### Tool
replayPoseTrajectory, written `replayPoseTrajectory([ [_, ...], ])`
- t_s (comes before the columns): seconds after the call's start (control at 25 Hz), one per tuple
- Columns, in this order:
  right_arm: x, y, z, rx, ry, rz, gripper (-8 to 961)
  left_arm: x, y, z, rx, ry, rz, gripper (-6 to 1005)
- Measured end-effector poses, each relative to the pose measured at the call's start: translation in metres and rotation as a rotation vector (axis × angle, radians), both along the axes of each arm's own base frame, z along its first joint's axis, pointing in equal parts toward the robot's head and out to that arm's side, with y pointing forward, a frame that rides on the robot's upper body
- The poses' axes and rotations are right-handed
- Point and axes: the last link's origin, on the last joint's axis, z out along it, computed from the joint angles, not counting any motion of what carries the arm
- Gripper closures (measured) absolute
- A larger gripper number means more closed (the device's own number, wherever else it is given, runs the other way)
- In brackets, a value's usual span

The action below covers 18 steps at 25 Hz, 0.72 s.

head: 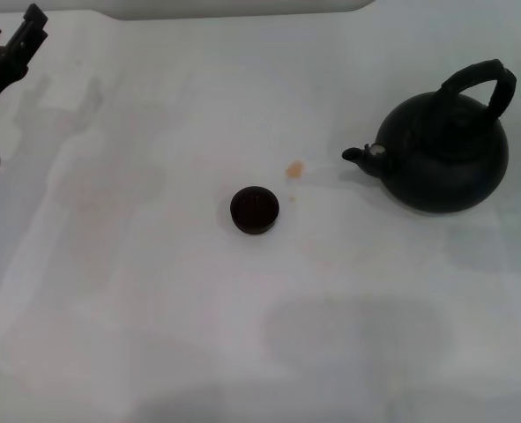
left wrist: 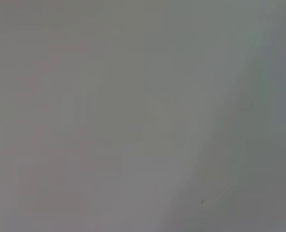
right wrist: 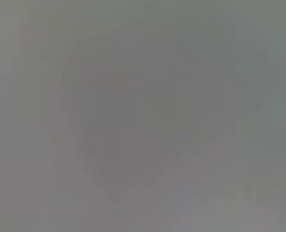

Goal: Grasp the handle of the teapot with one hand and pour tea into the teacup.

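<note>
Head view: the teapot (head: 445,154) is sitting upright on the white table (head: 154,291), over toward the right edge and a bit toward the far side. Its handle (head: 482,84) is arching up over the top, nothing touching it. The short spout (head: 362,155) is pointing left, toward the middle of the table.

The teacup (head: 255,210) is resting near the table's center, well apart from the teapot, on the side the spout is facing. It's standing on its own w/ nothing gripping it. Can't tell if there's any liquid inside, it's just reading dark.

A small orange-tan stain (head: 294,168) is showing on the table btwn cup and spout, closer to the cup, just beyond it.

The left gripper (head: 20,40) is hanging at the far left corner of the table, far from both teapot and teacup, holding nothing. Fingers look dark and they're spread apart.

Right gripper isn't showing in the head view at all. Both wrist views are giving only blank grey, no object or finger readable, so nothing to report there on the right hand's state.
</note>
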Motion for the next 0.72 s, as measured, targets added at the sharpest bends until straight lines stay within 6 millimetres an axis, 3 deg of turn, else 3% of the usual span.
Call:
replayPoseTrajectory([
  [0.72, 0.0007, 0.0008, 0.0017, 0.016, 0.015, -0.009, 77, 0.004, 0.0038, 0.001, 0.004, 0.001, -0.013, 138],
])
